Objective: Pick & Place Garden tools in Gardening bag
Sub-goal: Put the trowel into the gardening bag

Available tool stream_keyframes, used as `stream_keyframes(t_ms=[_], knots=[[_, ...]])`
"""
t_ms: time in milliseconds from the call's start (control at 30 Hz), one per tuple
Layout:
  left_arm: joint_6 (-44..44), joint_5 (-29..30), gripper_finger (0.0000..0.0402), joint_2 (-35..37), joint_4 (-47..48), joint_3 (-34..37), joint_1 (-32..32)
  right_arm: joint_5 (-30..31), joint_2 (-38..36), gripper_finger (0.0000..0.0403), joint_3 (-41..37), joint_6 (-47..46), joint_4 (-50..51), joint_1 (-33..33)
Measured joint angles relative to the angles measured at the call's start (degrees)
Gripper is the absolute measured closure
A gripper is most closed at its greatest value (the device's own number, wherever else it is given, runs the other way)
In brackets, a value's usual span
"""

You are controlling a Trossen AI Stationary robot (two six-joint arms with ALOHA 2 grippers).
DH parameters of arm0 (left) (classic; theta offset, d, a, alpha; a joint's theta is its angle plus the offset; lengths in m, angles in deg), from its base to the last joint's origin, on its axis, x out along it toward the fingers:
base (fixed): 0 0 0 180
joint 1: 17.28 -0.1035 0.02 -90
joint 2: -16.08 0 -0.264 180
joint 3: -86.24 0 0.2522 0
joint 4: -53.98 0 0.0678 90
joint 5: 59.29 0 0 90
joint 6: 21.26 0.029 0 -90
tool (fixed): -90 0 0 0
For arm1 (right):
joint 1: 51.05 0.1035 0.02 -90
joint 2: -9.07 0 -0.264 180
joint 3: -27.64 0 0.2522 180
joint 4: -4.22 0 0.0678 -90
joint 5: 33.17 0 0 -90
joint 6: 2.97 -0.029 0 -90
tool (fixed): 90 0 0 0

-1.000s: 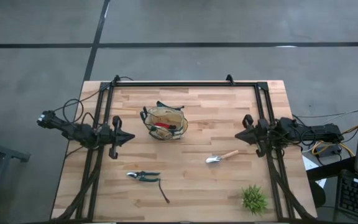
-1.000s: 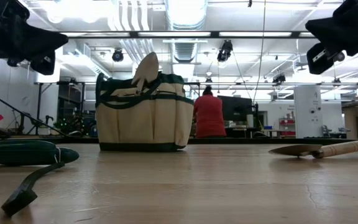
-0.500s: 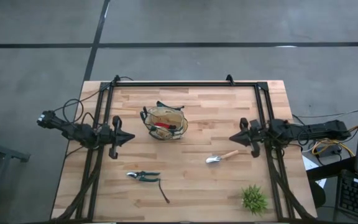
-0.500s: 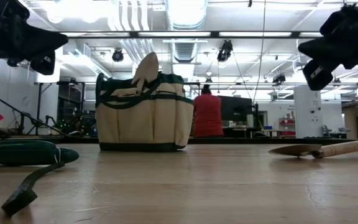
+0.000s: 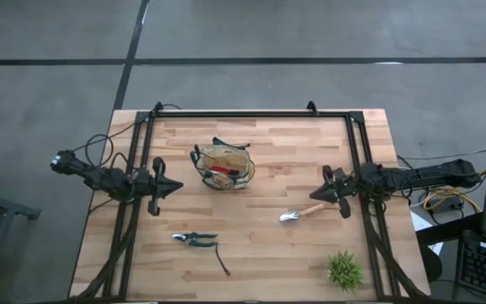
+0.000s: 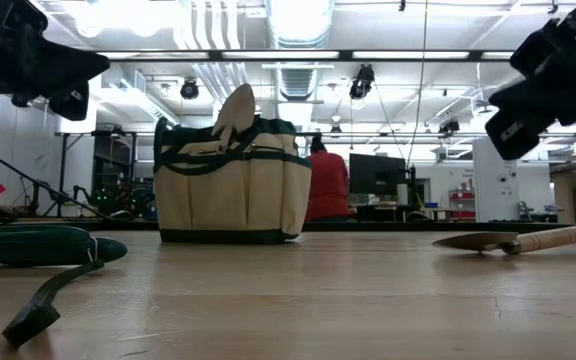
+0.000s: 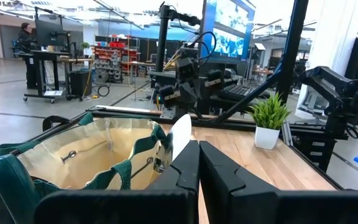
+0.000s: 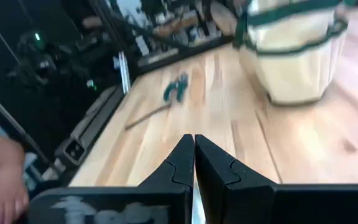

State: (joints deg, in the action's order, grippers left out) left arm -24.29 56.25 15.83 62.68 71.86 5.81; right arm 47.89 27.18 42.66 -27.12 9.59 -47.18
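Lying right of the bench's middle, the trowel (image 5: pixel 300 213) is found beside the clenched, empty right end effector (image 5: pixel 326 194), handle end nearest, blade toward the gardening bag (image 5: pixel 224 166); left end effector (image 5: pixel 169 187), also clenched, is farther.

No legible text, labels, brands, numbers or signs in any view. Blue screens (image 7: pixel 232 28) in the room behind the bench carry pale marks, too blurred to read. Bag (image 5: pixel 223 167), trowel (image 5: pixel 301 212) and pruners (image 5: pixel 196 239) show no readable print.
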Motion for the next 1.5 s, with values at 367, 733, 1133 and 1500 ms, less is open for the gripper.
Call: stream_keyframes(t_ms=[367,733,1133,1500], knots=[[0.0,0.0,0.039,0.0,0.0,0.0,0.0,0.2,13.0,0.0393,10.9,1.6,13.9,4.5],[0.0,0.0,0.039,0.0,0.0,0.0,0.0,7.2,33.8,0.0336,23.9,2.9,17.8,10.5],[0.0,0.0,0.039,0.0,0.0,0.0,0.0,19.5,58.0,0.024,41.9,1.0,33.1,19.1],[0.0,0.0,0.039,0.0,0.0,0.0,0.0,28.2,75.3,0.0229,53.9,3.8,42.1,25.1]])
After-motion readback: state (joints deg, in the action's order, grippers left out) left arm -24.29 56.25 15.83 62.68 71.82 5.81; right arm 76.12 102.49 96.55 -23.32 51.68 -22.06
